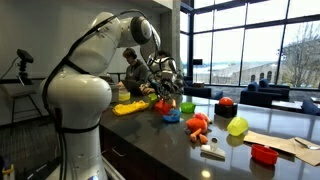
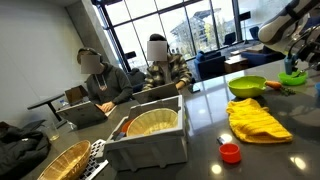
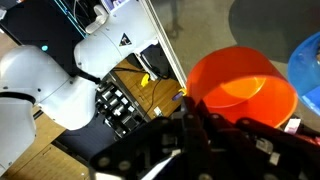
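Floor-to-ceiling windows [image 1: 250, 40] enclose the office room. The glossy dark tabletop [image 1: 175, 150] carries a yellow knitted cloth [image 2: 258, 120]. In the wrist view the claw [image 3: 192, 112] is fully closed, its fingertips meeting at the rim of the round orange plastic bowl [image 3: 240, 85]. The bowl is held up above the tabletop, just beside a blue plastic object [image 3: 310, 62].

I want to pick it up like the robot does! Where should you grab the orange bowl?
Probably by its thin rim, coming down from above, one finger inside and one outside. The orange bowl is open side up, and its round wall looks too wide and smooth to pinch across. The hand hangs shut right at that rim.
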You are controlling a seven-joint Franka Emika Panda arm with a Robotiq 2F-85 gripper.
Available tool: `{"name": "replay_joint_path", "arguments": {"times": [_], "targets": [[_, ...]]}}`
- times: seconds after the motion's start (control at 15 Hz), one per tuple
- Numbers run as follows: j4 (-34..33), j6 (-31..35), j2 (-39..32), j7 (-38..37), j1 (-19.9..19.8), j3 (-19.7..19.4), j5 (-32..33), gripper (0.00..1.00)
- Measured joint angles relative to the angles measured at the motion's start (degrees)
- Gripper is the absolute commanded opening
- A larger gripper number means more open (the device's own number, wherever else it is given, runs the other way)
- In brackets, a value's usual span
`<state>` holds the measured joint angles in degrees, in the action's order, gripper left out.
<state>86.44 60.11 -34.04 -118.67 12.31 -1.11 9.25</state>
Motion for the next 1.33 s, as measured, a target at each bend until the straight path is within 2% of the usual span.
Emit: {"name": "replay_joint_path", "arguments": {"times": [0.67, 1.33], "targets": [[-4.78, -1.1, -0.67, -0.06, 0.89, 0.06, 3.03, 0.01], [-10.24, -3.41, -5.9, 0.08, 3.37, 0.12, 5.83, 0.01]]}}
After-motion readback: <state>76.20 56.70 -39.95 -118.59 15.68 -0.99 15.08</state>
